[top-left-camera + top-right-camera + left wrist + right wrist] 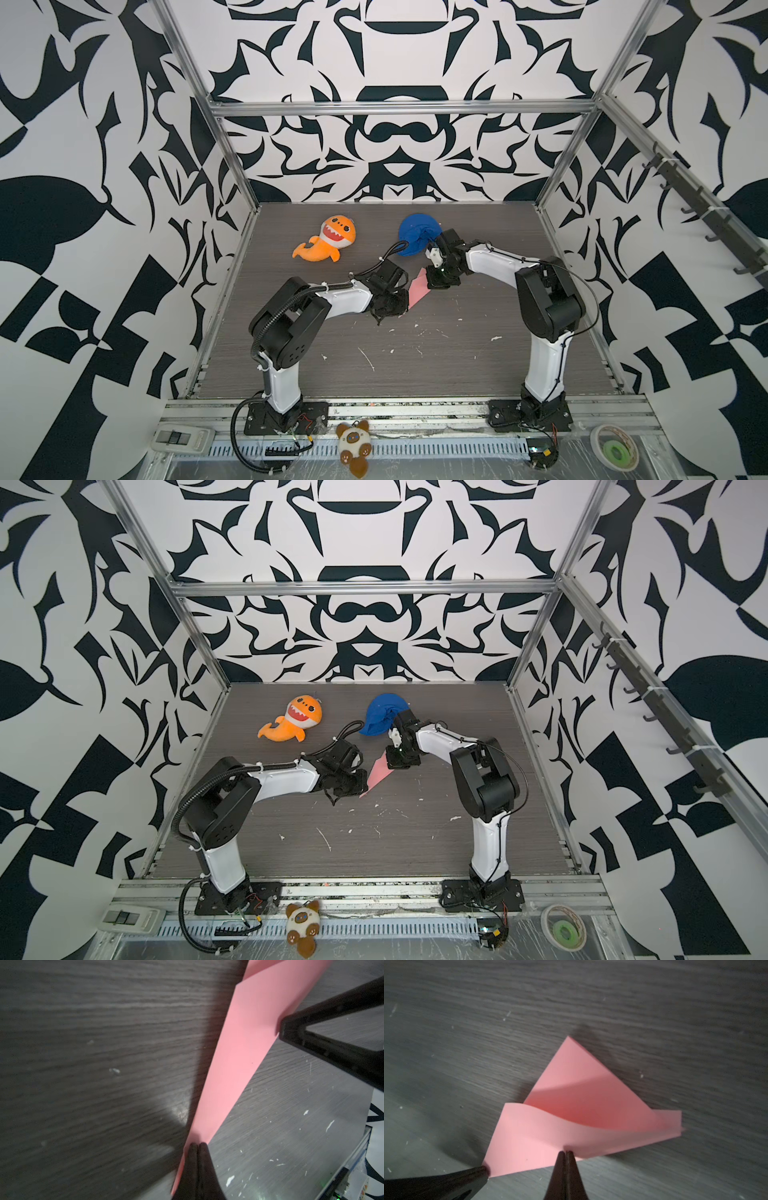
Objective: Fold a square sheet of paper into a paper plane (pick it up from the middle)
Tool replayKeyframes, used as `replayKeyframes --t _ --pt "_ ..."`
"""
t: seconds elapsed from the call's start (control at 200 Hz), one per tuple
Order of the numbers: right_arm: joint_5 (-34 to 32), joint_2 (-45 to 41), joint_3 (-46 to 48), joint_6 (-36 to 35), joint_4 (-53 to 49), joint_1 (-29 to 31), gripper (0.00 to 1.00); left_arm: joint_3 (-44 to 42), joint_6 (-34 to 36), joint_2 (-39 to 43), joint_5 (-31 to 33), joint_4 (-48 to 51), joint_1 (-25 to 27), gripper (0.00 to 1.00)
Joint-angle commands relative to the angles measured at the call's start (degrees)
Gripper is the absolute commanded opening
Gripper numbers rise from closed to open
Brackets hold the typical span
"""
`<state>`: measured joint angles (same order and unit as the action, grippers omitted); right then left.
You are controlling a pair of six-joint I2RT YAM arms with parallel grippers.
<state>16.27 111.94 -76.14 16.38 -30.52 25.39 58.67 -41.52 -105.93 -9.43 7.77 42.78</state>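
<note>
The square sheet of paper (417,291) (378,771) is pink and folded to a narrow pointed outline, and it is held between both grippers just above the dark table. My left gripper (405,305) (363,786) (197,1144) is shut on its narrow end. My right gripper (430,279) (389,761) (565,1152) is shut on a long edge of the paper (571,1095), where a loose flap curls up. The paper (245,1043) runs away from my left jaws toward the right fingers (291,1030). A left finger (481,1171) touches the paper's corner. No finished paper plane is in view.
An orange shark plush (328,241) lies at the back left. A blue cloth lump (417,232) sits right behind the right wrist. A small plush (353,446) and a tape roll (615,451) lie on the front rail. White specks dot the table (415,365).
</note>
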Motion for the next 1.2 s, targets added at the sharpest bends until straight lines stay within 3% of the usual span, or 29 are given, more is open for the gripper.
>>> replayKeyframes --t 0.0,0.525,1.195 --pt "0.97 -4.59 -2.52 0.06 -1.72 2.48 0.00 -1.39 0.82 -3.64 3.92 8.57 -0.11 0.00" --pt "-12.53 4.86 -15.00 3.04 -10.58 4.95 0.01 -1.61 1.02 -4.36 4.25 8.67 0.46 0.00" --pt "-19.67 8.77 -17.27 4.92 -16.36 4.01 0.01 -1.82 0.74 -4.72 4.45 8.70 0.61 0.00"
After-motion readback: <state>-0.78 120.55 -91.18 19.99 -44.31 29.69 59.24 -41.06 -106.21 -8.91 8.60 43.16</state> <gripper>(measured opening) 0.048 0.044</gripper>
